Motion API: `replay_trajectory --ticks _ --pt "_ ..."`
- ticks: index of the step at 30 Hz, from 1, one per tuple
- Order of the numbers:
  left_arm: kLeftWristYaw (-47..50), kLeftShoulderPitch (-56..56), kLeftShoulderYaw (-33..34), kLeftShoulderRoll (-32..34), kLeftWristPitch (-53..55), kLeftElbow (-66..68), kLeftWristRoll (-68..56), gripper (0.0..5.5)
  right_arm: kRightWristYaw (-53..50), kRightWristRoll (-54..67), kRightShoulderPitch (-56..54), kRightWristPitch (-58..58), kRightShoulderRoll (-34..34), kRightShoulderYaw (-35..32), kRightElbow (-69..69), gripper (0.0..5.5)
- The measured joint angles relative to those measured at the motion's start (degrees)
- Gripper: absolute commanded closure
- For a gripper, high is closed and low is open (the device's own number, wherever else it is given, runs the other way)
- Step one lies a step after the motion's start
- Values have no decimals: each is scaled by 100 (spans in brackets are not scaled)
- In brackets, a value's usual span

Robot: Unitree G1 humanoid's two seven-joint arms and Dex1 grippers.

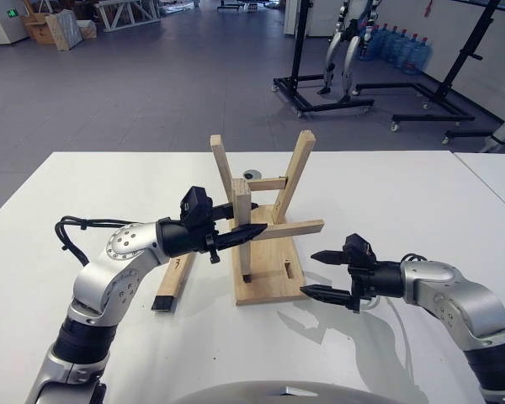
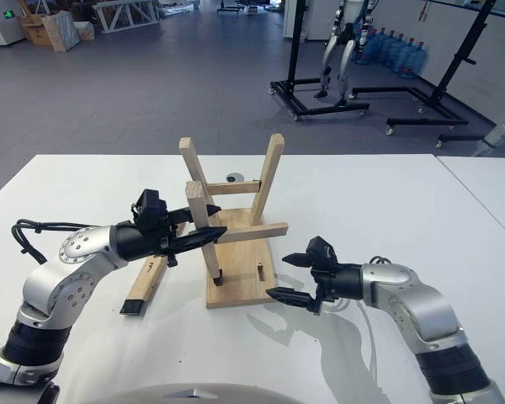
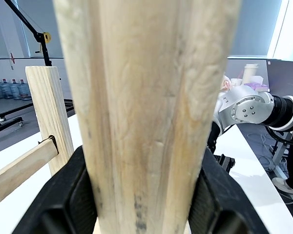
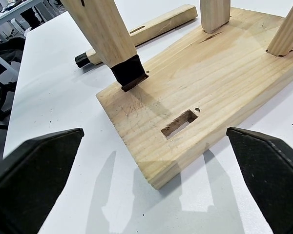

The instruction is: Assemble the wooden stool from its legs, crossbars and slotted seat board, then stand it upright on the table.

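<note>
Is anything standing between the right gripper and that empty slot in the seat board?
Nothing visible does. The right gripper hovers open beside the near right corner of the seat board, and the empty slot lies bare right in front of it.

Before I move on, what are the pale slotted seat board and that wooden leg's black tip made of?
Pale slotted seat board: bare light wood with visible grain and scuffs, matte. Black tip of the leg: likely the same wood painted or stained black, though a cap is possible.
</note>
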Motion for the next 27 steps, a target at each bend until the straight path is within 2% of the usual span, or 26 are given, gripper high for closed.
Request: replay_trajectory --ticks 27 --pt "-249 532 -373 131 -825 138 510 341 -4 0 47 0 14 29 -23 10"
